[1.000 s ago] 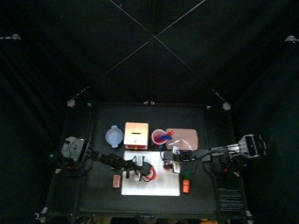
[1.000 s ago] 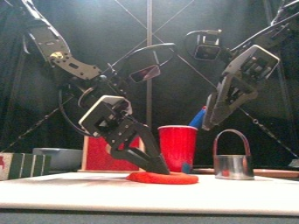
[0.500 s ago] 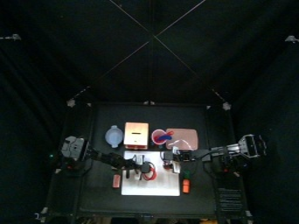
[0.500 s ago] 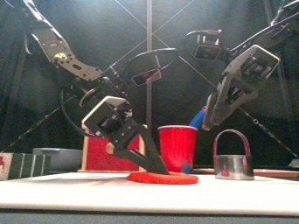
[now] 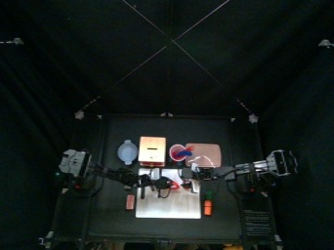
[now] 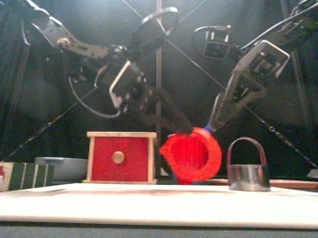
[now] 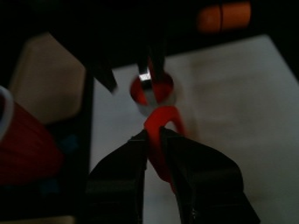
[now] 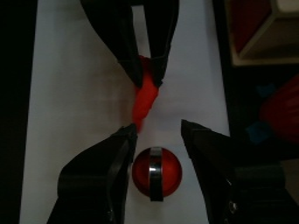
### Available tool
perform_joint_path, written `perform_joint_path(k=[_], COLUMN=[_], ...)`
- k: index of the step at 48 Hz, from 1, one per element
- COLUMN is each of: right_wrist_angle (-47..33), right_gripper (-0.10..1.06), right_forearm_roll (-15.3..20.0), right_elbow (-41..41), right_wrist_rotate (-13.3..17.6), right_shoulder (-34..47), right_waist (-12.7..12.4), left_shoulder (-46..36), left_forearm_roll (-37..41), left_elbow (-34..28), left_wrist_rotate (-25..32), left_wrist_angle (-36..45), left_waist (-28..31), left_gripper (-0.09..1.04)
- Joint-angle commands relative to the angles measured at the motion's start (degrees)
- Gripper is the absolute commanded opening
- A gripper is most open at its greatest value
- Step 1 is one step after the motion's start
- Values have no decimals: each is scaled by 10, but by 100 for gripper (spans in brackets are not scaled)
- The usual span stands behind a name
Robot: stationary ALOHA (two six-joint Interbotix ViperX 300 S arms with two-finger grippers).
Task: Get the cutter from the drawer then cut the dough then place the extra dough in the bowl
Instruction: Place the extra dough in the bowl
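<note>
1. Hanging from the left gripper [image 6: 181, 136], the red dough ring [image 6: 203, 153] is clear of the white cutting board [image 5: 183, 207]. The jaws are clenched on its upper edge, and the ring dangles above the board's middle.
2. Done, by the look of it: the metal cutter [image 6: 248, 175] is out of the drawer and stands upright on the board's right side. The dough is cut, and a round centre disc [image 8: 155, 171] lies flat on the board.
3. Left to do: carry the ring to the blue-grey bowl [image 5: 125, 152] and let go. The bowl sits at the table's back left, well apart from the ring, with no dough seen in it.
4. Right gripper [image 8: 155, 131]: jaws spread, grasping nothing, poised over the disc and close beside the left jaws and the ring.
5. In the way: the pale wooden box [image 6: 121, 156], drawer front looking shut, stands just beside the bowl, between it and the ring. The carry likely needs to go over the box or round it.
6. Red cup [image 5: 182, 153] stands behind the board, off the route.
7. Risk, my guess: the ring looks soft and stretched in the wrist views. It could sag, tear or brush the right jaws.
</note>
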Motion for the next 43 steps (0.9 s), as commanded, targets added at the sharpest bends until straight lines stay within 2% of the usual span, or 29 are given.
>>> perform_joint_path(k=[1,13,26,34,43], right_wrist_angle=[-2,-14,-23,-34,-47], right_gripper=[81,81,81,81,81], right_forearm_roll=[-2,-1,-3,-3,-3], right_elbow=[-24,-21,-15,-16,-12], right_wrist_rotate=[-2,-2,-2,-3,-2], right_shoulder=[-23,-34,-34,-34,-33], right_waist=[1,-3,-4,-2,0], left_shoulder=[-64,-185,-316,-357,-396], left_forearm_roll=[13,8,-58,-69,-98], left_elbow=[6,79,203,277,305], left_wrist_rotate=[0,36,57,58,57], left_wrist_angle=[-13,-14,-18,-18,-21], left_waist=[4,35,130,198,227], left_gripper=[60,60,60,61,61])
